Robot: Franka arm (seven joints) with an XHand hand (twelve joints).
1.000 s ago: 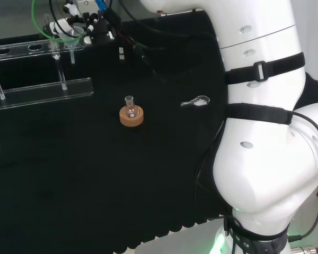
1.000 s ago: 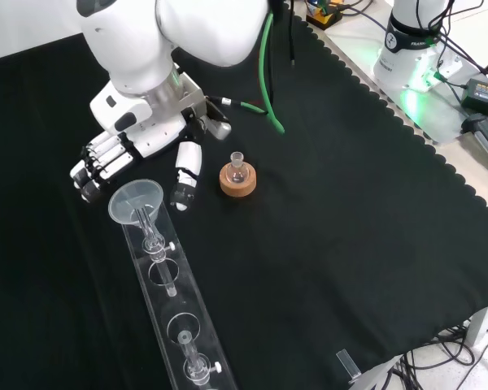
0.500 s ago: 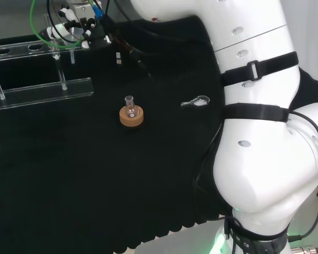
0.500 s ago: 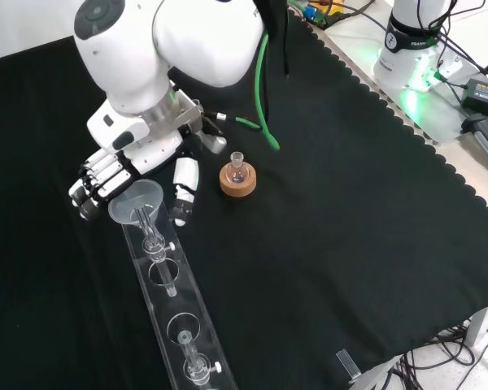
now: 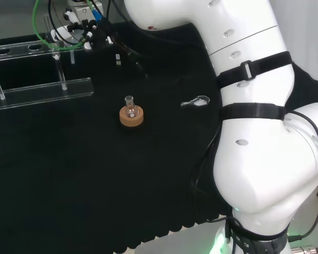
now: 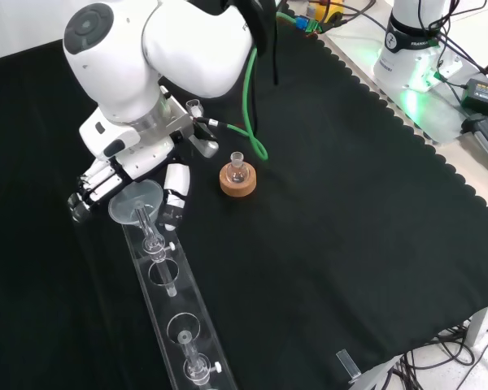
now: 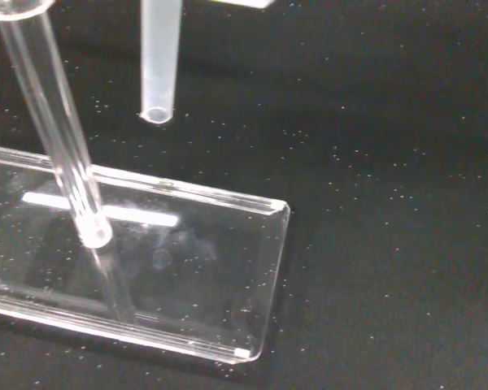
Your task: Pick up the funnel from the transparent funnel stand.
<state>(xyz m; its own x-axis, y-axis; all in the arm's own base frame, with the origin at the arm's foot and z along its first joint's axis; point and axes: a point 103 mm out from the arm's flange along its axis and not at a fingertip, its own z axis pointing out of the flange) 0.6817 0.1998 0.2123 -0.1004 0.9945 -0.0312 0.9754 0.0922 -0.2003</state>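
Your robot hand [image 6: 130, 175] has moved in around the funnel [image 6: 136, 202], fingers straight and thumb apart, not yet clenched. The funnel still sits in the transparent funnel stand [image 6: 175, 313], so closing comes next.

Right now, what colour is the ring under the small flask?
Tan cork ring, clearest in the front view.

Even, bright overhead light falls on the matte black cloth [image 6: 325, 211], which soaks it up and shows almost no shadows. The white arm links [image 5: 254, 159] glare brightly. In the wrist view the clear stand base [image 7: 146, 268] catches soft white reflections; dust specks glitter.
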